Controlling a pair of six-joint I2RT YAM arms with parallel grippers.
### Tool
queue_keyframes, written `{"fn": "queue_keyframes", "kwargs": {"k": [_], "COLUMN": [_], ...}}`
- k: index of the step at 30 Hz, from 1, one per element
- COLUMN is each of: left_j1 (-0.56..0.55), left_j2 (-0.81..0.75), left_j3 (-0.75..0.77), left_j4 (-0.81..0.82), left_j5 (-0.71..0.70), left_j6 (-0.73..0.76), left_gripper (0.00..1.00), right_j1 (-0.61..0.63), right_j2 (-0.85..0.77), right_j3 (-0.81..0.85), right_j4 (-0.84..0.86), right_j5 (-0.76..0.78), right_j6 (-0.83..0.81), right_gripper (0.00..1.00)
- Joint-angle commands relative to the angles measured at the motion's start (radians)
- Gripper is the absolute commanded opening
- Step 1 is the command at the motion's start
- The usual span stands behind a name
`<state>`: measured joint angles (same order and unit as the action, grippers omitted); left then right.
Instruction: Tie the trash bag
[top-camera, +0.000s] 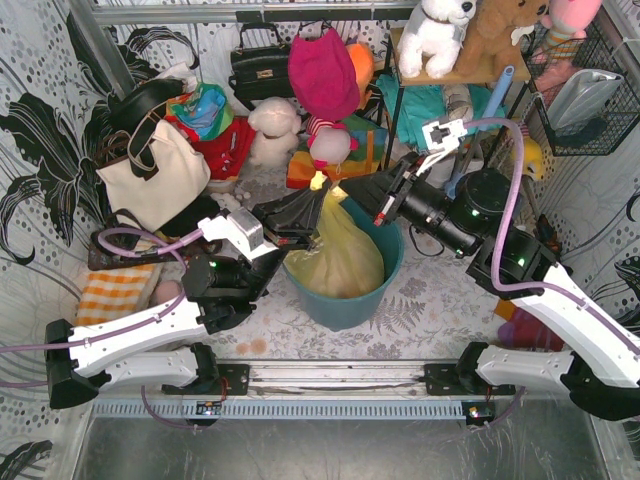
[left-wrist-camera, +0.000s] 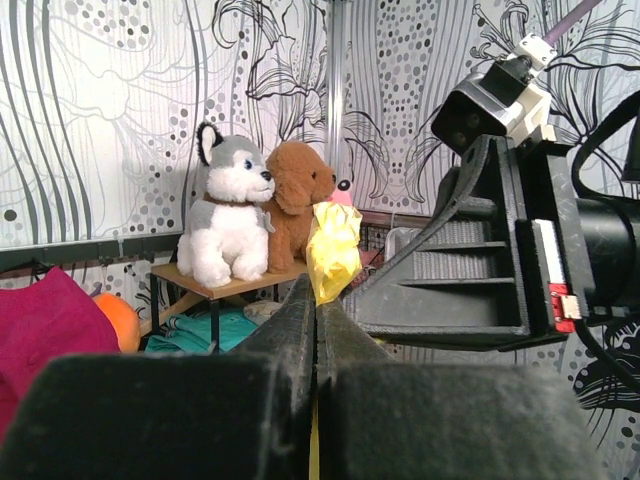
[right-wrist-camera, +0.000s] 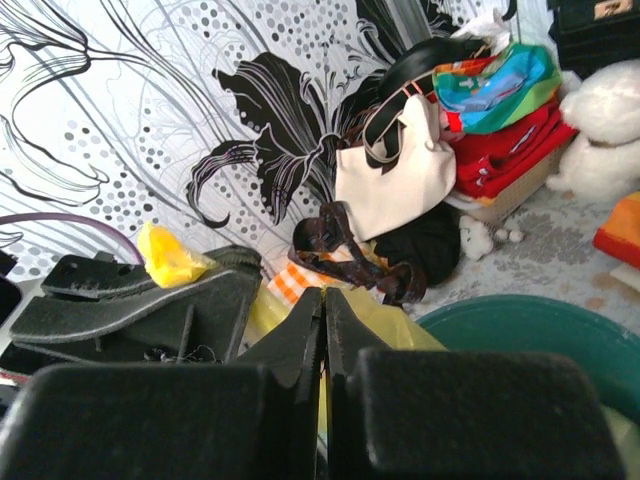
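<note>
Your left gripper (top-camera: 318, 206): pinched on the neck of the trash bag (top-camera: 340, 262).
Your right gripper (top-camera: 347, 197): clamped on that same neck, opposite.
Trash bag: below both, in the bucket (top-camera: 352, 310).

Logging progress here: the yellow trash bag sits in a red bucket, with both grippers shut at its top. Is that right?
No: the bucket is teal-blue, not red, as the top external view shows. The rest stands: the trash bag sits in it, with the left gripper and right gripper shut at its top.
</note>
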<state>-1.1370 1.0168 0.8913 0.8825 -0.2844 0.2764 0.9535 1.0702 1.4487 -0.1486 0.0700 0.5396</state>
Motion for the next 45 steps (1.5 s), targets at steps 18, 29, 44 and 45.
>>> {"fn": "queue_keyframes", "kwargs": {"k": [18,29,44,45], "left_j1": [0.014,0.017,0.020,0.020], "left_j2": [0.016,0.022,0.028,0.027], "left_j3": [0.015,0.019,0.023,0.023], "left_j4": [0.007,0.003,-0.004,-0.004], "left_j5": [-0.065,-0.070,-0.072,-0.072], "left_j6": [0.012,0.010,0.001,0.001], "left_gripper": [0.00,0.00,0.00,0.00], "right_j1": [0.012,0.134,0.253,0.255], "right_j2": [-0.102,-0.106,-0.012,-0.005], "right_j3": [-0.154,-0.192,-0.146,-0.141], "right_j4": [0.014,0.074,0.040,0.034], "right_j5": [-0.117,0.020,0.221,0.232], "right_j6": [0.175,0.154,0.123,0.121], "right_gripper": [0.00,0.00,0.00,0.00]}}
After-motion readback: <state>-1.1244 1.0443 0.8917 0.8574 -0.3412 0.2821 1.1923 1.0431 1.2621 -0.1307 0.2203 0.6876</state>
